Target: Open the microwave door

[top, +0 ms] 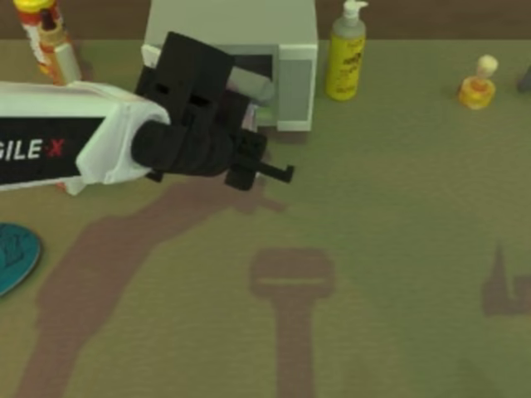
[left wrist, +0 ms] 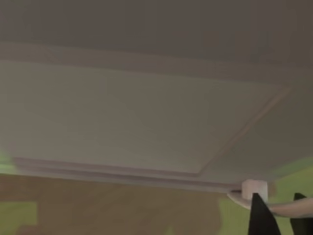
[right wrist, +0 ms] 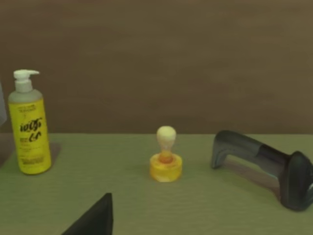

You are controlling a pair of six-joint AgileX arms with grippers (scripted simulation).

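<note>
The white-grey microwave [top: 232, 25] stands at the back centre of the table, its grey control panel [top: 296, 87] on the right. The microwave door [left wrist: 137, 112] is swung partly out, so a strip of dark interior [top: 265, 109] shows. My left arm reaches in from the left and covers most of the door from above. In the left wrist view my left gripper [left wrist: 281, 218] is shut on the door's handle strip [left wrist: 288, 208], close to its white post. The right arm is out of the top view; one of its fingers [right wrist: 98, 218] hovers over bare table with nothing held.
A yellow pump bottle [top: 346, 54] stands right of the microwave. Farther right are a small yellow-orange knobbed object [top: 478, 83] and a dark handheld scanner [right wrist: 264, 164]. An orange-white bottle [top: 46, 37] is at back left, and a teal object [top: 12, 257] at the left edge.
</note>
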